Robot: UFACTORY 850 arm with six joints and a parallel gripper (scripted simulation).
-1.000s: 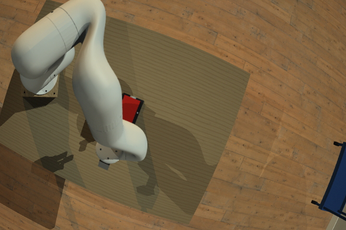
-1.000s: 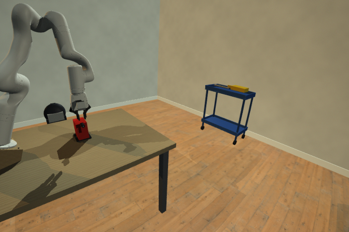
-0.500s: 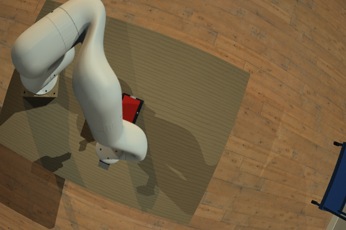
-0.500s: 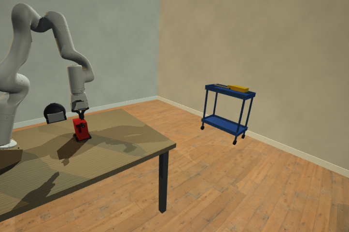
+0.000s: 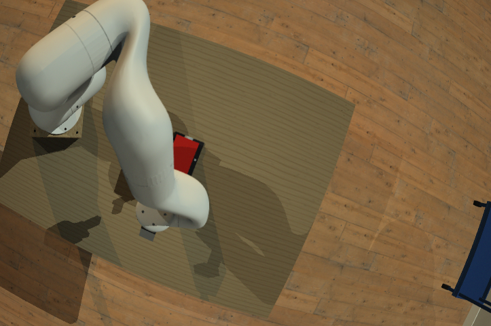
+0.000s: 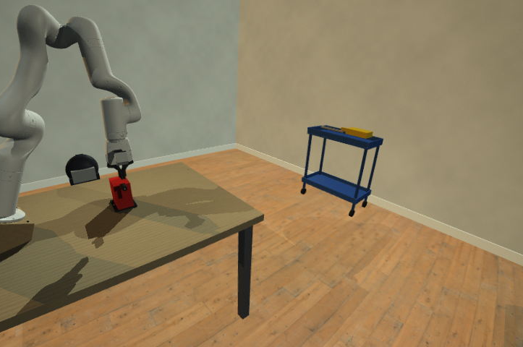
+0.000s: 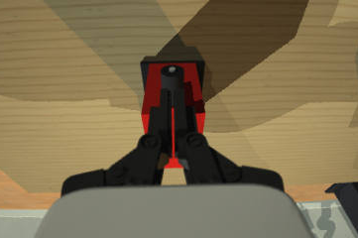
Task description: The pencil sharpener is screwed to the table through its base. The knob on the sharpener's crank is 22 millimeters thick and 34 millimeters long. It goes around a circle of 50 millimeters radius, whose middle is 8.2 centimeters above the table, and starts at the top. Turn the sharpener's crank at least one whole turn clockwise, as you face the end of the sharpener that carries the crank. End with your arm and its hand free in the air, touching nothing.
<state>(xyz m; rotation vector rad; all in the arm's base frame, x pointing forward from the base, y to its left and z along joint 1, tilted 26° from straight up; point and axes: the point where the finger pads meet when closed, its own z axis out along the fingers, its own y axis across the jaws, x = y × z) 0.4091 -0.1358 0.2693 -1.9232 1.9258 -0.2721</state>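
The red pencil sharpener [image 5: 185, 153] [image 6: 120, 196] [image 7: 198, 120] stands on its black base on the table [image 5: 253, 126] [image 6: 179, 212]. Its dark crank knob [image 7: 172, 77] shows in the wrist view, just past my fingertips. My gripper [image 6: 122, 173] [image 7: 173, 104] hangs straight down over the top of the sharpener. Its two black fingers are pressed almost together, with only a thin red slit between them. The knob is not between them. In the overhead view the arm hides the gripper and the knob.
A black round object with a grey plate [image 6: 81, 168] stands off the table, beyond its back edge. The arm's base sits on a wooden block [image 6: 6, 235] at the left. A blue cart [image 6: 339, 163] [image 5: 484, 253] stands on the floor, far to the right.
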